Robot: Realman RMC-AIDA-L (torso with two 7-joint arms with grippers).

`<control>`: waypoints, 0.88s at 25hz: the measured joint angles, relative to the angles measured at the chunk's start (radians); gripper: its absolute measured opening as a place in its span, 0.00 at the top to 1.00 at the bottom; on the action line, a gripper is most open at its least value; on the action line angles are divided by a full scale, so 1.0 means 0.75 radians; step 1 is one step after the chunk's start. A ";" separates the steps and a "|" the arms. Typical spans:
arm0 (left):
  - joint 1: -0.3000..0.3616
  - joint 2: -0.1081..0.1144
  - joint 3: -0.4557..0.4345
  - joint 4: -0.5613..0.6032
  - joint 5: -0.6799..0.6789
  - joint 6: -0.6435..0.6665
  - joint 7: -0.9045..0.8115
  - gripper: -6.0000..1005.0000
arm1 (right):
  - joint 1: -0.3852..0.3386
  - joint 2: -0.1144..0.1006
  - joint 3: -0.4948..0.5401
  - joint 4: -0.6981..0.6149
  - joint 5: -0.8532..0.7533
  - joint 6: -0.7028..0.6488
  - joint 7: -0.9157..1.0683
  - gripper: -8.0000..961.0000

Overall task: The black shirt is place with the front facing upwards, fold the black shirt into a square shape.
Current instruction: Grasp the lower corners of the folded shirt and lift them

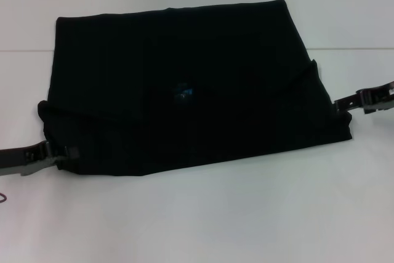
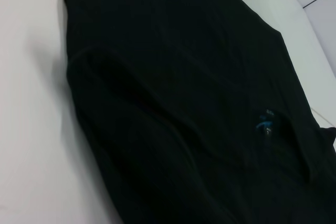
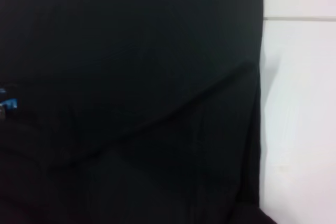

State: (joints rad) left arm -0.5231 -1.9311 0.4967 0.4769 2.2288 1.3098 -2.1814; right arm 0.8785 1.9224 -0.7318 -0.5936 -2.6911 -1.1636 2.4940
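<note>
Head view: one black shirt (image 1: 184, 90), two end effectors.

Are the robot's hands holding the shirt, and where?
Can't tell. The left gripper is at the shirt's near left corner, the right gripper at its right edge, but their fingers are hidden.

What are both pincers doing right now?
Left pincer: at the black shirt's near-left edge; grip cannot be told.
Right pincer: at the shirt's right edge; grip cannot be told.
</note>
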 joint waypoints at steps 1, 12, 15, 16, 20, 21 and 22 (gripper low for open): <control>0.000 0.000 0.000 0.000 0.000 0.000 0.000 0.96 | 0.001 0.005 -0.005 0.012 0.000 0.018 0.000 0.04; -0.001 -0.002 0.000 0.000 0.000 0.004 0.000 0.96 | 0.018 0.076 -0.068 0.086 -0.002 0.152 -0.022 0.05; -0.001 -0.004 0.001 0.000 0.000 0.007 0.000 0.96 | 0.020 0.079 -0.096 0.087 -0.003 0.161 -0.022 0.06; -0.001 -0.004 0.000 0.000 0.000 0.008 0.001 0.96 | 0.020 0.080 -0.102 0.087 -0.002 0.163 -0.021 0.06; -0.002 -0.004 0.000 0.000 0.000 0.014 0.006 0.96 | 0.018 0.082 -0.106 0.086 -0.001 0.168 -0.022 0.16; -0.002 -0.004 0.000 0.000 0.000 0.015 0.006 0.96 | 0.018 0.082 -0.107 0.086 -0.002 0.168 -0.022 0.20; -0.002 -0.004 0.000 0.000 0.000 0.015 0.007 0.96 | 0.018 0.082 -0.108 0.086 -0.003 0.168 -0.022 0.24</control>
State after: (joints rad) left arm -0.5246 -1.9343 0.4970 0.4771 2.2289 1.3214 -2.1761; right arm 0.8916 1.9837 -0.8128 -0.5287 -2.6936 -1.0375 2.4772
